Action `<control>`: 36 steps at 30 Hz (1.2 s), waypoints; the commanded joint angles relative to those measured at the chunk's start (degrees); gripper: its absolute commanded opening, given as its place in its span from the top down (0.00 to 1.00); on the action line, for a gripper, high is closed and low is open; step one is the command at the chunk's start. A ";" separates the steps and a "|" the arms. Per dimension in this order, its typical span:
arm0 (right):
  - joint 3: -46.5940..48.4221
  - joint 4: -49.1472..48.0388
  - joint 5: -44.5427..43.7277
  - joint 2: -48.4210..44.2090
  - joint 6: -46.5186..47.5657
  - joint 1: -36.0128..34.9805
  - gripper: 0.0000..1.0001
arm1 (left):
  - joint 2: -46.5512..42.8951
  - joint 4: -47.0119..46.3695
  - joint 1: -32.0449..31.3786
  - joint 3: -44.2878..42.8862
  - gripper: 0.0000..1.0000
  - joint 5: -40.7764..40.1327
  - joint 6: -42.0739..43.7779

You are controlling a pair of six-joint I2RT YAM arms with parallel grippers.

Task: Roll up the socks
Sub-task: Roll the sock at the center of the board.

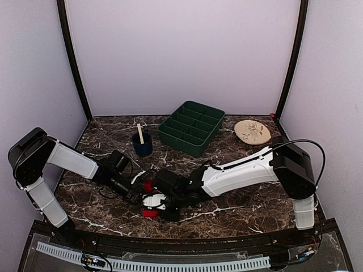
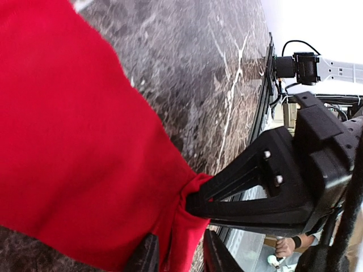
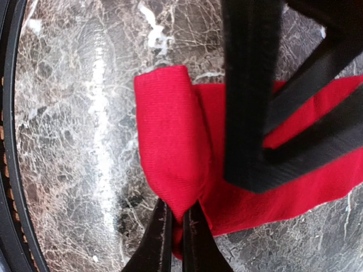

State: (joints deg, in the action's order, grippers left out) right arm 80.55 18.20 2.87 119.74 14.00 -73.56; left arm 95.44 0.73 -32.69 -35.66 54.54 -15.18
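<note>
The red sock (image 1: 149,187) lies on the dark stone table (image 1: 244,212), low and a little left of the middle in the top view. Both arms meet over it. The left gripper (image 1: 140,192) comes in from the left side and the right gripper (image 1: 160,203) comes in from the right side. Red cloth shows above and below the spot where they meet.

In the left wrist view, the sock fills most of the left half of the frame. The left gripper's two fingers (image 2: 144,258) poke up at the bottom edge. The gap between them is small and it is full of red cloth, but they are opening to let go of the sock. The black right gripper reaches in from the right and pinches a bunched corner near the middle of the frame.

In the right wrist view, the sock sits in the middle and runs off to the right. Its left edge is folded over into a thick roll. The right gripper's fingers (image 3: 161,241) rise from the bottom edge, almost closed, and squeeze the low end of that roll.

Near the back of the table stand a blue cup (image 1: 142,145) with a stick (image 1: 140,133) in it, a green tray (image 1: 170,135) and a round wooden plate (image 1: 252,132).
</note>
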 commanded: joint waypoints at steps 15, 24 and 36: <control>4.95 12.79 13.96 4.09 -9.68 4.61 1.00 | -12.66 -0.69 2.53 1.70 0.64 -19.19 1.72; 7.68 17.60 24.29 5.41 -11.98 6.95 1.00 | -18.55 -4.13 2.46 5.66 0.66 -26.59 -0.84; 6.81 19.50 35.60 6.42 -14.90 11.78 1.00 | -30.87 -18.99 0.07 16.28 0.75 -31.55 -4.33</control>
State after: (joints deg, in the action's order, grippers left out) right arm 87.66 34.57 33.56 124.09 0.49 -63.79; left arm 67.77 -10.96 -30.87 -22.09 24.47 -18.90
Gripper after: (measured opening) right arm 0.023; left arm 0.265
